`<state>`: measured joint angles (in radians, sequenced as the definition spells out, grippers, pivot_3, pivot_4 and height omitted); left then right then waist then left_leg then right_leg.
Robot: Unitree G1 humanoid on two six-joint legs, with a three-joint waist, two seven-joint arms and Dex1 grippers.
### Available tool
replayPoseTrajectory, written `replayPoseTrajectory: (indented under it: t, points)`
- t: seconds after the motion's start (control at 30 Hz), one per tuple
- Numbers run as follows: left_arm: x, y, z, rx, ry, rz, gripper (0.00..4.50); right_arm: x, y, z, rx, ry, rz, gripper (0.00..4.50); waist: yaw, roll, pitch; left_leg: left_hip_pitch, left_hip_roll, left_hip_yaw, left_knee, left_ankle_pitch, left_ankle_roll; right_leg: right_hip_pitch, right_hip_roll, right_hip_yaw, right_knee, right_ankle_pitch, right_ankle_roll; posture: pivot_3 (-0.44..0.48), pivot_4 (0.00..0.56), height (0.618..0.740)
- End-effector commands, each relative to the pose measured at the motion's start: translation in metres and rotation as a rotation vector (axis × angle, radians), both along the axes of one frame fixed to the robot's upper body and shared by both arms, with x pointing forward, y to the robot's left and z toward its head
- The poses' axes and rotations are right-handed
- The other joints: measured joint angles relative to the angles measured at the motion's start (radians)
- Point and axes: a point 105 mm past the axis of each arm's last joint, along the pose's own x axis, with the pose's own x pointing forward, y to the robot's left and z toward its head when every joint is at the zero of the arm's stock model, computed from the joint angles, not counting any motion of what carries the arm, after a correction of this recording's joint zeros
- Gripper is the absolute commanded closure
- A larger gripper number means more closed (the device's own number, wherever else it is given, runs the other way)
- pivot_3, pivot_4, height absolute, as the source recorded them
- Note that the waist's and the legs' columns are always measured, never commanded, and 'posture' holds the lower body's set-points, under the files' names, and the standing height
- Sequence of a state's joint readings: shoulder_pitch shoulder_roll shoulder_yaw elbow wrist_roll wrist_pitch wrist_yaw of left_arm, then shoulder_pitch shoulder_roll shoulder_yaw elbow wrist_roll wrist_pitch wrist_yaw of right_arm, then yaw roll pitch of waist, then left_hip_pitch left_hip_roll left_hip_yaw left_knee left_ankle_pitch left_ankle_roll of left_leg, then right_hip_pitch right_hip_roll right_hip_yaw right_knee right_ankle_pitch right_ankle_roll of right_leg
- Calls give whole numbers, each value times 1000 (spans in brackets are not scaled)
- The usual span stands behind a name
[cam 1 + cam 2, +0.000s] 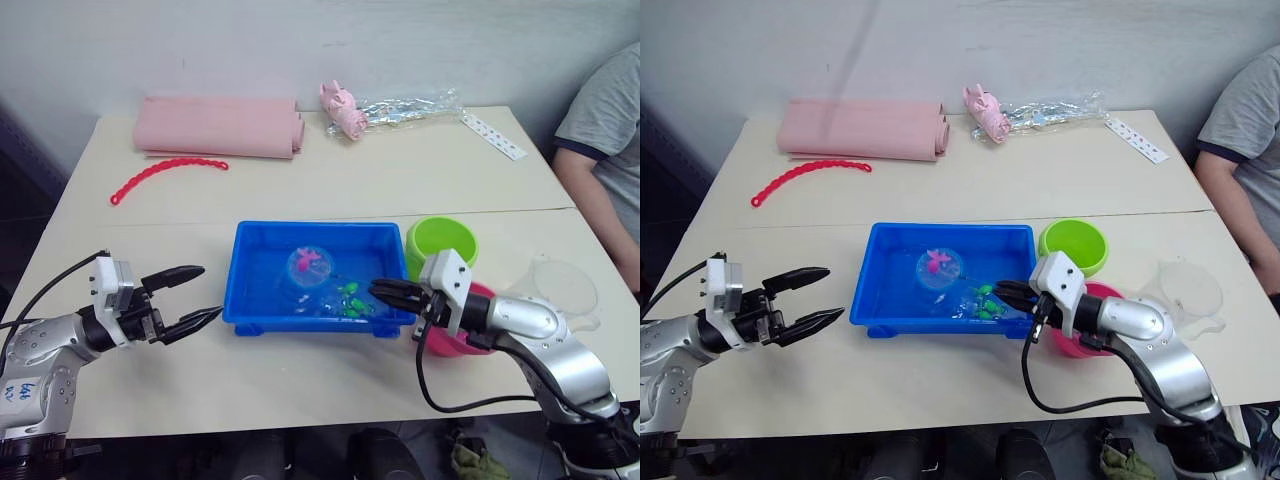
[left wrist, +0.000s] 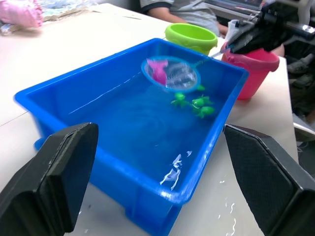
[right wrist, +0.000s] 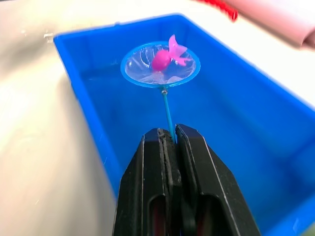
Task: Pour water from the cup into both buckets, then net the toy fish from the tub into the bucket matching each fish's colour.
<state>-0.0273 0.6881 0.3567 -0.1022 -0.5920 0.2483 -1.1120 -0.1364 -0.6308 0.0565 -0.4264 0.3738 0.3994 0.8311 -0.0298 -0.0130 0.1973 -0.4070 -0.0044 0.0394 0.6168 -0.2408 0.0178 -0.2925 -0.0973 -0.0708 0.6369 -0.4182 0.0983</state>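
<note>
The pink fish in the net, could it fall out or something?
It might. The magenta plastic toy fish lies loose in the shallow blue-rimmed round net, so a tilt could tip it out. The right gripper holds only the thin handle, which may twist on the way to the round pink plastic bucket.

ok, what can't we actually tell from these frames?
- Pink bucket: its inside is hidden by the right gripper and arm in the eye views, so water level unknown.
- Green bucket: water inside, cannot tell.
- Green fish count: they overlap and are too small.
- Cup: clear, contents unreadable.
</note>
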Motion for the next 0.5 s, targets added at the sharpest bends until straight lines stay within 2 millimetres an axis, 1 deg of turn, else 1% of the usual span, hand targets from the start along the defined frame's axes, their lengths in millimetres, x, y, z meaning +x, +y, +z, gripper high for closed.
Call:
replayPoseTrajectory:
  t: [0.03,0.1,0.13,0.27,0.33,0.43,0.5]
  points:
    - [2,-13,8,-19,-35,-45,62,1,-2,15,66,-100,-56,4500,3,0,0,0,0,0,0,0,0,0,0,0,0,0,0,0,150,740]
    - [3,-18,8,-30,-36,-61,62,2,-8,9,99,-78,-102,4500,4,0,0,0,0,0,0,1,-1,0,0,0,0,0,0,0,150,740]
    - [4,-21,6,-30,-32,-74,62,-1,-9,4,69,-90,-84,4500,5,0,0,0,0,-1,0,1,-1,1,0,0,0,0,0,0,150,740]
    - [11,-29,6,-16,-52,-105,62,-12,-8,1,76,-94,-56,4500,9,0,0,0,0,0,0,1,0,1,0,0,0,0,0,0,150,740]
    - [12,-31,8,-20,-60,-112,62,-16,-11,4,80,-104,-62,4500,8,0,0,1,0,0,0,1,0,1,0,0,0,0,0,0,150,740]
    - [13,-31,5,-12,-40,-140,62,-21,-16,16,109,-141,-85,4500,6,0,0,1,0,0,0,1,0,1,0,0,0,0,0,0,150,740]
    - [15,-31,4,-10,-34,-156,62,-28,-17,26,146,-165,-79,4500,5,0,0,1,0,-1,0,1,-1,1,1,0,0,0,0,0,150,740]
